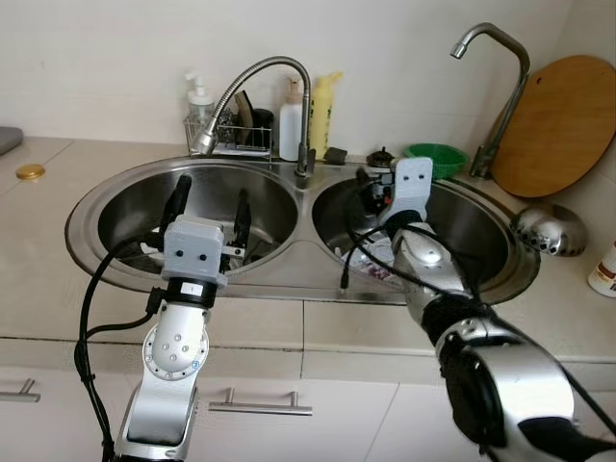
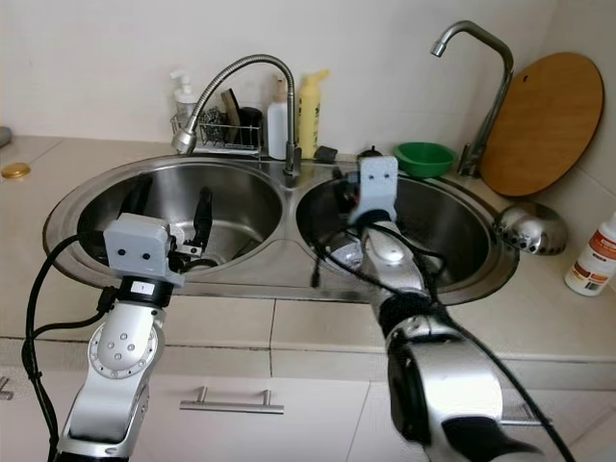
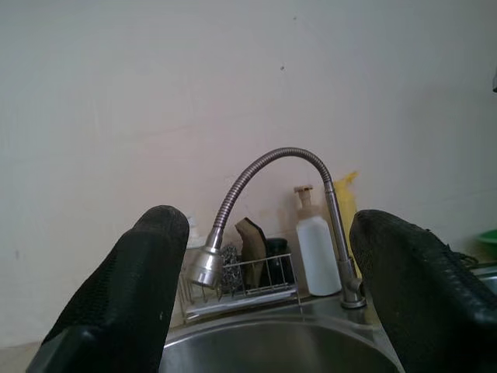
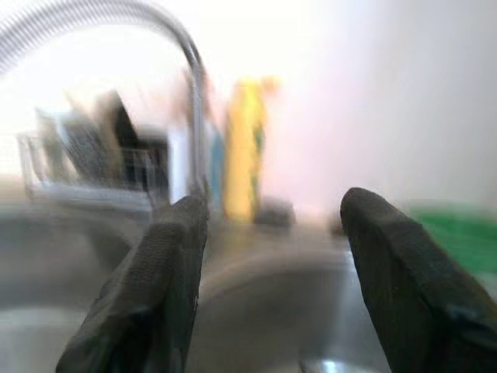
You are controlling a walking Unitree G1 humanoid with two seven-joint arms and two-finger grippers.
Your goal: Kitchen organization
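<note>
Reaching over the double sink (image 1: pixel 289 265), we hold our left gripper (image 1: pixel 209 204) spread and empty above the left basin, our right gripper (image 4: pixel 272 256) likewise parted, grasping nothing, over the right basin near the gooseneck faucet (image 1: pixel 258 79).

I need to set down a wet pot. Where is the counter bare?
Bare: beige countertop left of the steel double sink, beyond the small gold lid. Crowded: back ledge with wire rack, and the right end by the steel ladle.

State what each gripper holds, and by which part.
Nothing is held. The left gripper and right gripper hover open over the sink.
</note>
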